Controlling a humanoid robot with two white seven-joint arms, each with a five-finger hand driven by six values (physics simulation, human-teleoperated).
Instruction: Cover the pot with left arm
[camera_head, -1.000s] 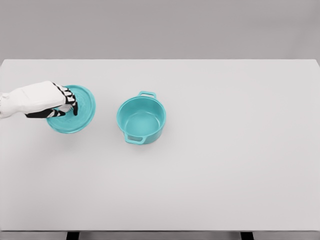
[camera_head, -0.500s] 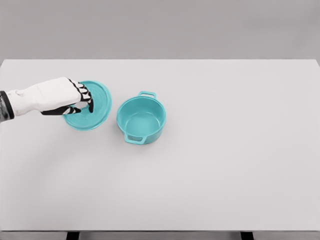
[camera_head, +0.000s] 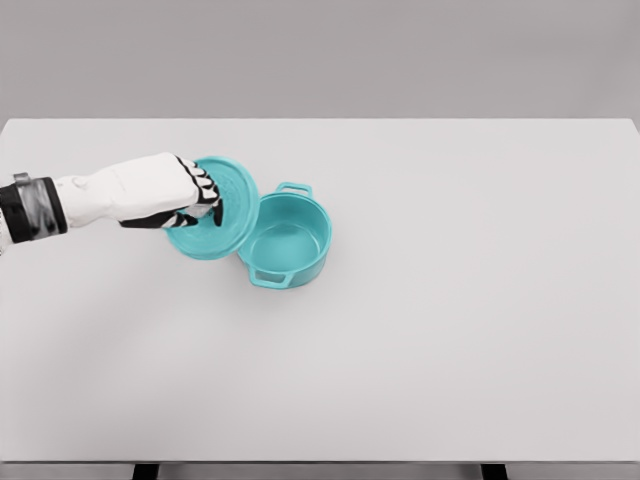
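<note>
The left hand (camera_head: 185, 200) comes in over the desk (camera_head: 450, 330), fingers closed around the teal lid (camera_head: 225, 215), held tilted. The open pot (camera_head: 285, 240) sits just to the hand's right, the lid's edge overlapping its near rim.

White table (camera_head: 450, 330) spans nearly the whole frame. Only a teal two-handled pot (camera_head: 284, 241) sits on it, upper left of centre, upright, uncovered, nothing inside.
</note>
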